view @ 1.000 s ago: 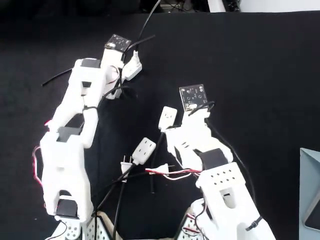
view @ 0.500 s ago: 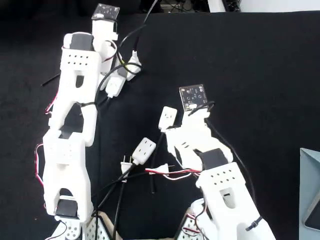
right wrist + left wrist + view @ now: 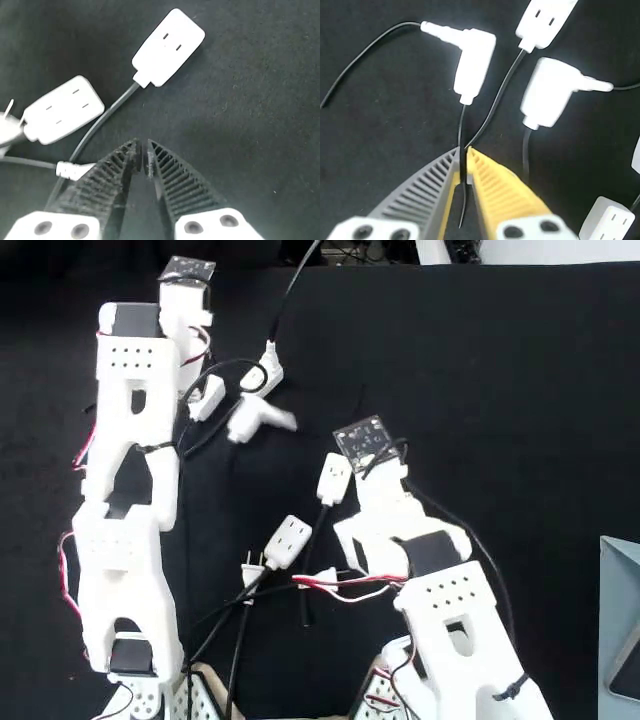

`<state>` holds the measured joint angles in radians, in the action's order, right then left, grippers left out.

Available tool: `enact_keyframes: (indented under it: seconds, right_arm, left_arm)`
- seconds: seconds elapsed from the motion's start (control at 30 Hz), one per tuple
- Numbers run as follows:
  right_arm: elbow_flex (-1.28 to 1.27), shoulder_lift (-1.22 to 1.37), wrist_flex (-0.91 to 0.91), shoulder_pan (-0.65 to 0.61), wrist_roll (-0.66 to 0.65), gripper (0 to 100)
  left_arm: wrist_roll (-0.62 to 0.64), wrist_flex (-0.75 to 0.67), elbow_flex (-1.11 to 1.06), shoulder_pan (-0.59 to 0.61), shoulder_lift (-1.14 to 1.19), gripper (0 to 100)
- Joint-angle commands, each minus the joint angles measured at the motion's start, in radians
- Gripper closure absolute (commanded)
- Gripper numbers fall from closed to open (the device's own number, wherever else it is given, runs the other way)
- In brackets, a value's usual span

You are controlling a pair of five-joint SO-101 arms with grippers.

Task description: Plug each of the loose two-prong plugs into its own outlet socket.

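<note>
Pinching a black cord (image 3: 461,125) is the left gripper (image 3: 464,151); right gripper (image 3: 142,148) pressed together

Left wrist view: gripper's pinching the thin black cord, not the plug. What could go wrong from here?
1. The left gripper clamps the cord behind the white plug, so the plug may swivel and its prongs be hard to aim.
2. A second cord runs close by; pulling could drag its outlet along.

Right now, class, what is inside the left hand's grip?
A thin black cable is pinched in the left hand, between its ribbed fingers. They cover part of the gripped stretch, so where the cable leads is unclear.
</note>
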<state>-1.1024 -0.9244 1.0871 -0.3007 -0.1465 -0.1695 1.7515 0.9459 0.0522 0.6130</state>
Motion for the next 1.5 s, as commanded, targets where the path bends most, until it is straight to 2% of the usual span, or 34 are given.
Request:
enact_keyframes:
  seconds: [0.0,0.23,0.4,0.57,0.73,0.87,1.07,1.27,1.47]
  right_arm:
    - [0.064,-0.016,0.058,-0.043,-0.068,95.9]
    - [0.070,-0.015,0.157,-0.196,-0.147,95.3]
    - [0.070,-0.013,0.212,-0.239,-0.206,82.0]
    - [0.070,-0.007,0.230,-0.272,-0.255,80.5]
    - [0.105,0.136,0.209,-0.276,-0.281,80.1]
    - [0.191,0.298,0.210,-0.276,-0.285,80.1]
    - [0.283,0.481,0.210,-0.287,-0.393,80.0]
    - [0.297,0.591,0.143,-0.410,-0.387,80.0]
    - [0.302,0.750,0.057,-0.396,-0.393,80.0]
  left_arm:
    - [-0.011,0.009,-0.041,0.039,-0.201,97]
    - [-0.015,0.009,-0.354,0.056,-0.535,97]
    - [-0.018,-0.008,-0.633,0.079,-0.773,97]
    - [-0.043,-0.123,-0.928,0.134,-0.993,97]
    - [-0.043,-0.265,-1.237,0.153,-1.169,97]
    - [-0.040,-0.384,-1.448,0.185,-1.257,97]
    - [-0.037,-0.535,-1.695,0.246,-1.313,97]
    - [-0.035,-0.637,-1.821,0.266,-1.313,97]
    - [-0.034,-0.723,-1.893,0.266,-1.313,97]
